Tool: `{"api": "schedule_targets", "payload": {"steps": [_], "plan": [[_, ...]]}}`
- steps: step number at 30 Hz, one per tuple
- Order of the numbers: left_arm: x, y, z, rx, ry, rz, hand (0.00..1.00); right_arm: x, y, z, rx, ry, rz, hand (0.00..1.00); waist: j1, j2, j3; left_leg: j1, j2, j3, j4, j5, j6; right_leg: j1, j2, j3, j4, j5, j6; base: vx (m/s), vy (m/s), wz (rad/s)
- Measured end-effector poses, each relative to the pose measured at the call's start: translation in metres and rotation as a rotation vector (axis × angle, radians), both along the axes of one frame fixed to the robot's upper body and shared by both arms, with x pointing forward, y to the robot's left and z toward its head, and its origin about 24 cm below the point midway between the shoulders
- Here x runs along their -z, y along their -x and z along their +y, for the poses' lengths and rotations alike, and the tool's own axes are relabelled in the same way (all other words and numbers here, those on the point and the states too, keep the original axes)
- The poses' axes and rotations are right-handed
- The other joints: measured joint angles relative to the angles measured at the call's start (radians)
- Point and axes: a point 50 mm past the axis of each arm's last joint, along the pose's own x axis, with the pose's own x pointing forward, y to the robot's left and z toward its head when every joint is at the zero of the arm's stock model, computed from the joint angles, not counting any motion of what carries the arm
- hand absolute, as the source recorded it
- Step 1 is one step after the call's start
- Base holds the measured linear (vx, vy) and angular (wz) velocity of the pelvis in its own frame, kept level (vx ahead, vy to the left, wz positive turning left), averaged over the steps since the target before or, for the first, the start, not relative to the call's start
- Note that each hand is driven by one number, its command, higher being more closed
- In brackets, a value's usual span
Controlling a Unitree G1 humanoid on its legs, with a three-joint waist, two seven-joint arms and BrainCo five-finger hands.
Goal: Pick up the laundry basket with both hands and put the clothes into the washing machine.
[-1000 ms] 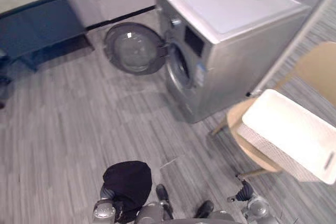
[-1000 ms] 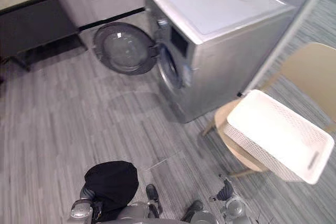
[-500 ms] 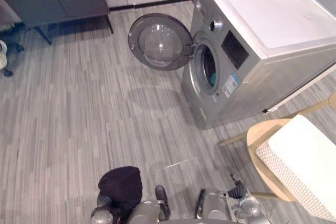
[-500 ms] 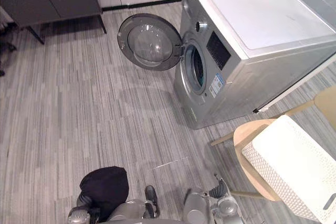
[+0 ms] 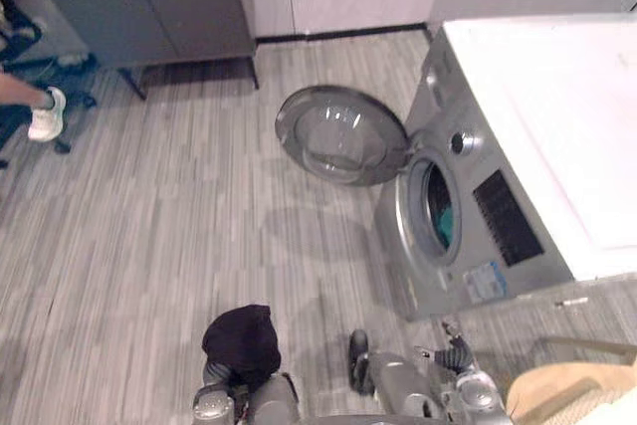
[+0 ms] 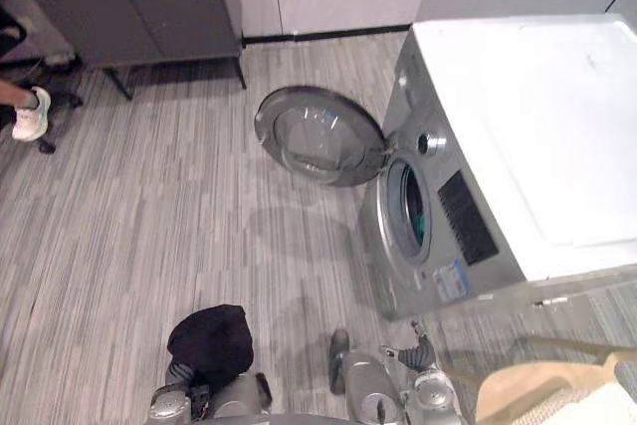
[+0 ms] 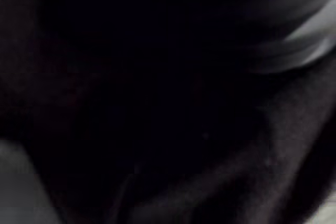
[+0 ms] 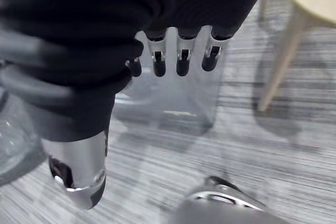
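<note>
- Black cloth is bunched over the end of the left arm, low over the floor near its nearest edge. The left hand is buried under it, and its fingers grasp the cloth.
- In the left wrist view, dark folds of that same cloth lie right against the camera.
- The right hand hangs over the floor with its fingers relaxed and pointing down. It is released and holds nothing.
- The white laundry basket sits on the tan chair to the robot's right, with just one corner of it in sight. It is apart from both hands.
- The silver washing machine stands on the floor beside the chair. Its round door is swung wide open.
- Something teal lies inside the drum.
- A dark cabinet stands along the far edge of the floor. A person's white shoe rests on the floor beside it.
</note>
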Motion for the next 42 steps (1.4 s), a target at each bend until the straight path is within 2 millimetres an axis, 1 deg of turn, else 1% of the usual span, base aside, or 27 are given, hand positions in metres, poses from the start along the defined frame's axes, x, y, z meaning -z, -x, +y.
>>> {"api": "schedule_targets", "payload": {"steps": [3,7,8,9,10,11,14,16,17,18,19,20,21,22,23,24,27,28,29,30,32,34,35,36,37,39,42], "plan": [[-0.007,-0.013,-0.003,0.012,0.000,-0.051,1.00,0.000,0.000,-0.001,0.056,-0.026,-0.010,0.00,0.018,-0.005,-0.001,-0.046,-0.015,0.017,-0.270,-0.005,0.009,0.084,-0.002,0.055,-0.075,-0.001,0.003,0.43,-0.017,-0.54],[-0.010,-0.025,-0.017,0.061,0.021,-0.079,1.00,0.002,0.005,-0.004,0.117,-0.027,-0.002,0.00,0.026,-0.012,-0.007,-0.044,-0.106,-0.161,-0.676,0.036,-0.047,0.136,-0.022,0.126,-0.068,-0.053,0.062,0.30,0.158,-0.59],[-0.009,-0.025,-0.026,0.081,0.036,-0.077,1.00,0.002,0.007,-0.006,0.118,-0.019,0.001,0.00,0.038,0.006,-0.021,-0.042,-0.113,-0.223,-0.746,0.049,-0.065,0.131,-0.015,0.177,-0.035,-0.098,0.096,0.29,0.306,-1.04],[-0.008,-0.024,-0.029,0.087,0.045,-0.073,1.00,0.003,0.009,-0.007,0.122,-0.017,0.007,0.00,0.041,0.010,-0.025,-0.037,-0.111,-0.243,-0.750,0.049,-0.062,0.124,-0.010,0.201,-0.013,-0.117,0.108,0.32,0.438,-1.44],[-0.006,-0.021,-0.034,0.106,0.057,-0.062,1.00,0.005,0.016,-0.007,0.129,-0.015,0.025,0.00,0.047,0.027,-0.044,-0.017,-0.104,-0.239,-0.734,0.106,-0.043,0.110,-0.007,0.267,0.036,-0.164,0.136,0.33,0.522,-1.43],[-0.004,-0.016,-0.035,0.119,0.057,-0.048,1.00,0.008,0.023,-0.006,0.134,-0.016,0.042,0.00,0.050,0.013,-0.062,-0.011,-0.099,-0.196,-0.694,0.162,-0.036,0.099,-0.014,0.323,0.065,-0.194,0.163,0.27,0.466,-1.52],[-0.003,-0.009,-0.023,0.137,0.017,-0.022,1.00,0.016,0.033,0.017,0.124,-0.073,0.084,0.00,0.043,-0.058,-0.114,0.005,-0.121,-0.045,-0.659,0.103,-0.006,0.040,-0.064,0.419,0.081,-0.198,0.204,0.23,0.391,-1.51],[-0.005,-0.011,-0.007,0.147,-0.032,-0.020,1.00,0.018,0.027,0.028,0.102,-0.096,0.086,0.00,0.048,-0.101,-0.134,0.071,-0.120,0.128,-0.675,0.079,0.022,-0.036,-0.114,0.369,0.123,-0.159,0.263,0.15,0.315,-1.87],[-0.006,-0.011,-0.004,0.149,-0.041,-0.019,1.00,0.019,0.024,0.028,0.098,-0.094,0.089,0.00,0.043,-0.103,-0.135,0.088,-0.120,0.166,-0.679,0.076,0.029,-0.055,-0.129,0.319,0.138,-0.154,0.272,0.11,0.262,-1.69],[-0.008,-0.017,0.002,0.155,-0.062,-0.026,1.00,0.020,0.016,0.027,0.089,-0.089,0.098,0.00,0.029,-0.098,-0.133,0.118,-0.121,0.231,-0.686,0.071,0.036,-0.092,-0.173,0.135,0.155,-0.138,0.259,0.11,0.245,-1.45],[-0.012,-0.023,0.009,0.158,-0.083,-0.039,1.00,0.021,0.010,0.028,0.079,-0.088,0.104,0.00,0.019,-0.089,-0.128,0.149,-0.120,0.279,-0.712,0.072,0.037,-0.099,-0.199,-0.055,0.142,-0.107,0.211,0.09,0.190,-1.38],[-0.014,-0.025,0.013,0.159,-0.095,-0.043,1.00,0.021,0.005,0.029,0.074,-0.090,0.101,0.00,0.020,-0.086,-0.126,0.164,-0.120,0.298,-0.723,0.072,0.037,-0.098,-0.209,-0.143,0.129,-0.088,0.183,0.10,0.136,-1.39],[-0.016,-0.027,0.022,0.159,-0.122,-0.043,1.00,0.021,0.000,0.029,0.064,-0.089,0.105,0.00,0.021,-0.078,-0.121,0.196,-0.123,0.335,-0.749,0.072,0.037,-0.080,-0.223,-0.342,0.089,-0.066,0.135,0.08,0.026,-1.24],[-0.017,-0.031,0.024,0.163,-0.128,-0.046,1.00,0.019,-0.006,0.025,0.056,-0.074,0.092,0.00,0.019,-0.060,-0.114,0.215,-0.123,0.347,-0.769,0.075,0.032,-0.055,-0.219,-0.392,0.060,-0.049,0.122,0.09,0.019,-1.04],[-0.018,-0.034,0.023,0.166,-0.127,-0.051,1.00,0.018,-0.007,0.021,0.056,-0.064,0.087,0.00,0.011,-0.057,-0.112,0.222,-0.125,0.350,-0.777,0.076,0.030,-0.049,-0.208,-0.383,0.048,-0.043,0.123,0.07,-0.036,-0.45],[-0.021,-0.040,0.022,0.173,-0.130,-0.067,1.00,0.017,-0.006,0.010,0.070,-0.038,0.088,0.00,-0.009,-0.025,-0.092,0.236,-0.124,0.355,-0.777,0.077,0.029,-0.027,-0.184,-0.368,0.010,-0.033,0.129,0.08,-0.062,-0.29],[-0.018,-0.038,0.016,0.171,-0.111,-0.060,1.00,0.023,0.006,0.002,0.080,-0.022,0.146,0.00,-0.001,-0.017,-0.086,0.209,-0.066,0.352,-0.614,0.077,0.028,-0.015,-0.169,-0.305,-0.015,-0.031,0.128,0.09,-0.112,-0.59],[-0.016,-0.035,0.014,0.173,-0.103,-0.049,1.00,0.025,0.009,0.000,0.090,-0.022,0.158,0.00,-0.006,-0.007,-0.075,0.167,-0.011,0.308,-0.455,0.080,0.034,0.014,-0.144,-0.292,-0.034,-0.033,0.125,0.07,-0.114,-0.66],[-0.012,-0.032,0.009,0.170,-0.087,-0.036,1.00,0.024,0.010,-0.005,0.095,-0.010,0.160,0.00,-0.001,0.005,-0.056,0.115,0.044,0.215,-0.283,0.095,0.067,0.048,-0.121,-0.254,-0.042,-0.040,0.113,0.08,-0.093,-0.92],[-0.010,-0.029,0.005,0.178,-0.076,-0.025,1.00,0.024,0.009,-0.006,0.104,-0.013,0.155,0.00,0.012,-0.003,-0.041,0.074,0.035,0.113,-0.210,0.060,0.060,0.059,-0.114,-0.216,-0.035,-0.046,0.106,0.07,0.008,-1.10],[-0.009,-0.030,-0.003,0.205,-0.059,-0.023,1.00,0.020,0.002,-0.011,0.137,-0.009,0.124,0.00,0.019,-0.007,-0.024,0.021,-0.047,-0.065,-0.257,-0.015,0.033,0.058,-0.114,-0.146,-0.018,-0.058,0.109,0.08,0.107,-1.12],[-0.008,-0.031,-0.008,0.229,-0.046,-0.025,1.00,0.019,0.002,-0.014,0.158,-0.004,0.118,0.00,0.020,-0.006,-0.022,0.002,-0.099,-0.167,-0.379,-0.019,0.030,0.039,-0.114,-0.097,0.019,-0.075,0.121,0.08,0.142,-0.97],[-0.008,-0.033,-0.015,0.250,-0.035,-0.030,1.00,0.018,0.002,-0.017,0.164,0.009,0.115,0.00,0.021,0.011,-0.023,0.004,-0.141,-0.262,-0.532,0.013,-0.007,-0.004,-0.104,-0.048,0.091,-0.110,0.146,0.07,0.196,-0.91],[-0.009,-0.035,-0.016,0.258,-0.033,-0.035,1.00,0.017,0.001,-0.020,0.165,0.015,0.113,0.00,0.022,0.026,-0.019,0.001,-0.142,-0.278,-0.551,0.021,-0.016,-0.022,-0.099,-0.026,0.130,-0.127,0.156,0.10,0.264,-1.02],[-0.013,-0.044,-0.017,0.271,-0.040,-0.057,1.00,0.016,-0.004,-0.012,0.165,0.002,0.092,0.00,0.015,-0.018,-0.001,-0.002,-0.159,-0.238,-0.501,0.001,0.000,-0.071,-0.126,0.015,0.214,-0.158,0.179,0.07,0.169,-0.66],[-0.020,-0.057,-0.020,0.281,-0.040,-0.098,1.00,0.015,-0.004,-0.010,0.167,-0.003,0.077,0.00,0.016,-0.023,0.011,-0.063,-0.156,-0.205,-0.412,-0.046,0.016,-0.145,-0.141,0.060,0.288,-0.170,0.194,0.02,0.199,-0.68],[-0.039,-0.084,-0.027,0.328,-0.058,-0.198,1.00,0.006,-0.026,-0.006,0.164,-0.014,0.025,0.00,0.017,-0.030,0.069,-0.124,-0.147,-0.125,-0.285,-0.098,0.046,-0.245,-0.141,0.150,0.386,-0.184,0.217,-0.09,0.200,-0.71]]}}
